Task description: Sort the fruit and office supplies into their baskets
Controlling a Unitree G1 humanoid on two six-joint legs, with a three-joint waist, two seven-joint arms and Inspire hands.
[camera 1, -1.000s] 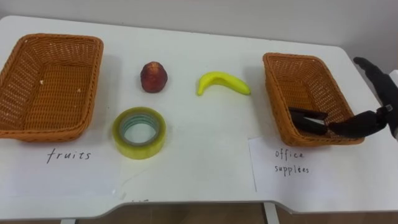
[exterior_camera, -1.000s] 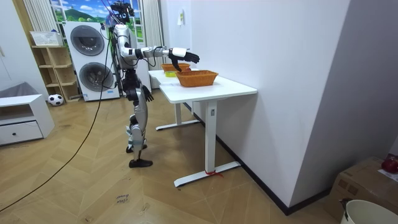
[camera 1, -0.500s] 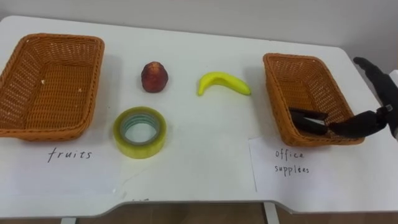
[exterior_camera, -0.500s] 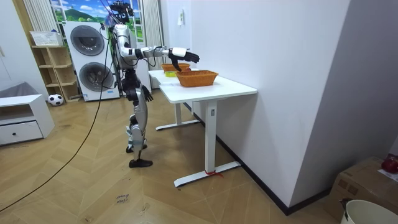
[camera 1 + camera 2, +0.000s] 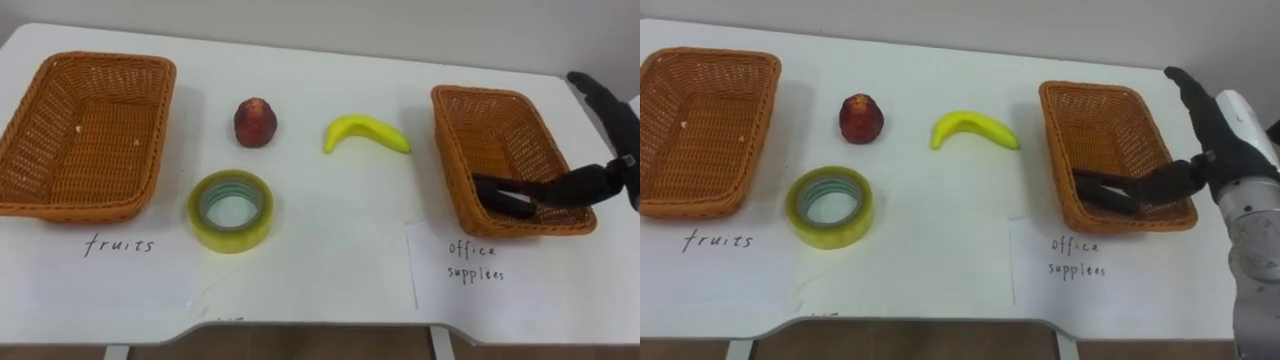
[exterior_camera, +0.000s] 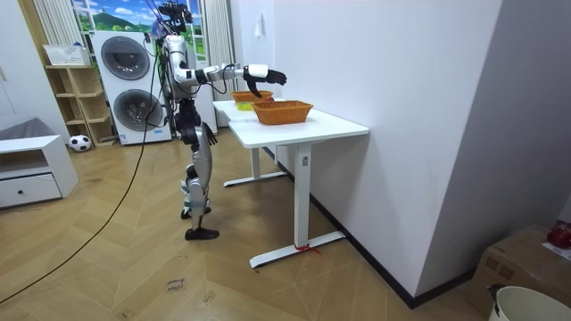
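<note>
Room view: robot stands at the table's long side, right arm out over the baskets, washing machines (image 6: 134, 85) behind it.

Eye views: right robot hand (image 5: 1218, 150) reaches fingers-out to a dark object (image 5: 500, 195) in the office basket (image 5: 452, 150); the hand is open, not gripping it. Banana (image 5: 365, 132), apple (image 5: 256, 122) and tape (image 5: 231, 233) lie on the table between the baskets. Fruit basket (image 5: 152, 140) at left.

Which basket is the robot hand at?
The right-side basket, past the banana: the right robot hand reaches in over its near right corner. The left-side basket, beside the tape roll, has no hand near it.
</note>
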